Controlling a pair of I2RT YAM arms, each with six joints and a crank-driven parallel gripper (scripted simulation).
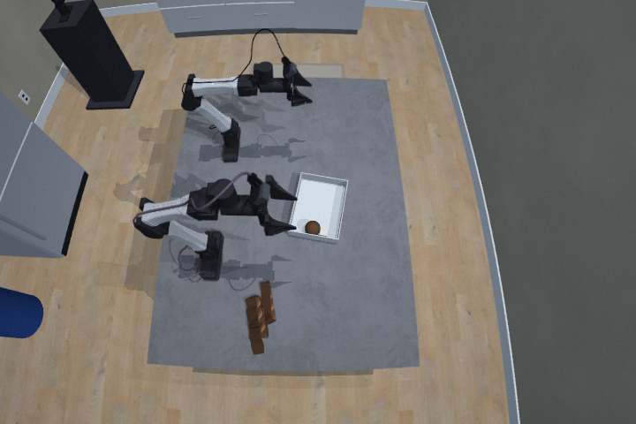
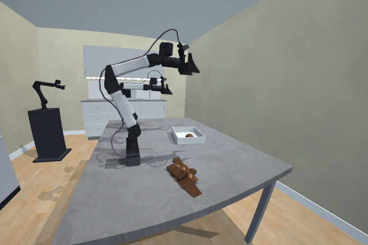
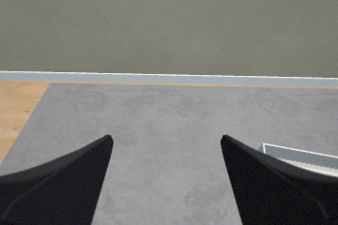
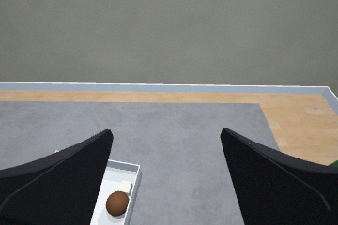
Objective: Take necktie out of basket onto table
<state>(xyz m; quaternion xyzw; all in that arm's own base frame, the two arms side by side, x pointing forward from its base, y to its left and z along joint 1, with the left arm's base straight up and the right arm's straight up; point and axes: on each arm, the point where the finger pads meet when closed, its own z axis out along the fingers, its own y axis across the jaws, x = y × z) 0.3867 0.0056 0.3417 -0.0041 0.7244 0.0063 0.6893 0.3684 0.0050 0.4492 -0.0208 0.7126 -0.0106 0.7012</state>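
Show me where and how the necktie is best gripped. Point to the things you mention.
Probably the narrow single strip (image 2: 192, 189) of the necktie (image 1: 256, 317) (image 2: 182, 173), pincer coming from above across its width: it extends past the bunched folds and lies low on the table (image 1: 329, 309) (image 2: 219, 167).

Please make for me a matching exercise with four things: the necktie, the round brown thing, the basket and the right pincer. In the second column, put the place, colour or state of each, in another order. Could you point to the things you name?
Things
1. necktie (image 1: 255, 315) (image 2: 178, 171)
2. round brown thing (image 1: 312, 228) (image 2: 189, 135) (image 4: 116, 203)
3. basket (image 1: 319, 200) (image 2: 190, 140) (image 3: 308, 157) (image 4: 125, 165)
4. right pincer (image 1: 295, 213) (image 2: 194, 72) (image 4: 166, 132)

Place, colour or state
A. white, standing flat on the table
B. open and holding nothing
C. lying in folds outside the basket
D. inside the basket

Right pairs: 1-C, 2-D, 3-A, 4-B
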